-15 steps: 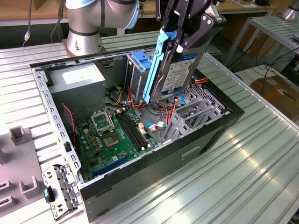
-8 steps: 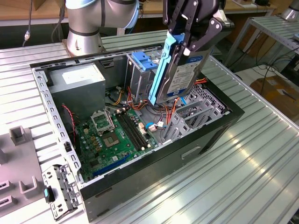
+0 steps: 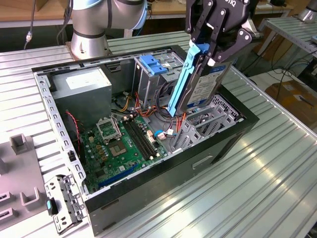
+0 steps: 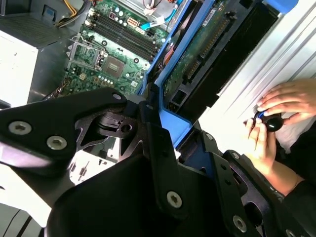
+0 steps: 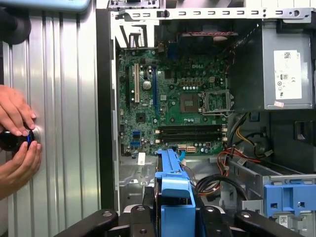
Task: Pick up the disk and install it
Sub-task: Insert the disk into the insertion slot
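My gripper (image 3: 210,55) is shut on the disk (image 3: 202,85), a dark grey drive with a white label and blue rails along its edges. It hangs steeply tilted over the open computer case (image 3: 233,141). Its lower end reaches down near the metal bay at the exterior view's right side of the case. In the second wrist view the disk (image 4: 205,47) shows its green circuit side between the black fingers (image 4: 158,148). In the first wrist view its blue rail (image 5: 173,183) sticks out from the gripper (image 5: 173,219) above the motherboard (image 5: 173,103).
Inside the case lie the green motherboard (image 3: 124,144), a grey power supply box (image 3: 81,85) and a drive cage topped by a blue tab (image 3: 151,64). A person's hands (image 5: 17,133) hold a black knob beside the case. Grey fixtures (image 3: 20,145) and a bracket (image 3: 62,198) sit on the table.
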`<state>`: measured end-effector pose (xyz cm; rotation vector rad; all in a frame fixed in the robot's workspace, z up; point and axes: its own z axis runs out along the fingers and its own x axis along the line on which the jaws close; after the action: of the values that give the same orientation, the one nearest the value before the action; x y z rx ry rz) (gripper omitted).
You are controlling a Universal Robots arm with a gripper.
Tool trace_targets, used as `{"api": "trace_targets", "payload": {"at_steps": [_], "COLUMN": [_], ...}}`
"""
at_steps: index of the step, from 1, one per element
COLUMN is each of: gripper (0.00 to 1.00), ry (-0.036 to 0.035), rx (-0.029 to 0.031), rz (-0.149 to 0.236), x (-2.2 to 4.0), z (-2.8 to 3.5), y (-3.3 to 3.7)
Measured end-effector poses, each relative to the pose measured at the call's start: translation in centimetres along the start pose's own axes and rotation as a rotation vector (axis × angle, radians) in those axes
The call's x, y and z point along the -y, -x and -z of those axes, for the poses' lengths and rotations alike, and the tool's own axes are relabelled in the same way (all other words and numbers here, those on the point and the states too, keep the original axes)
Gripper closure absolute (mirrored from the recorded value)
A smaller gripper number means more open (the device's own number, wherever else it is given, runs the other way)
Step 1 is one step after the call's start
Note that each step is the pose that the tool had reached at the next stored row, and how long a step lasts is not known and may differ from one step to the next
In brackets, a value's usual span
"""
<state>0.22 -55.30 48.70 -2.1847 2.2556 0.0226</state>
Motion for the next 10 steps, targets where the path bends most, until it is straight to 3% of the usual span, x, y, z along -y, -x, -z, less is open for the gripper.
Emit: {"api": "trace_targets", "payload": {"at_steps": [6,10], "gripper": [0.63,0.63], "ry": [0.0001,0.0], "rx": [-0.0002,-0.0002], "rz": [0.0,0.0], "x": [1.41,1.49], "z": [-0.15,-0.16], "y": [-0.08,-0.08]}}
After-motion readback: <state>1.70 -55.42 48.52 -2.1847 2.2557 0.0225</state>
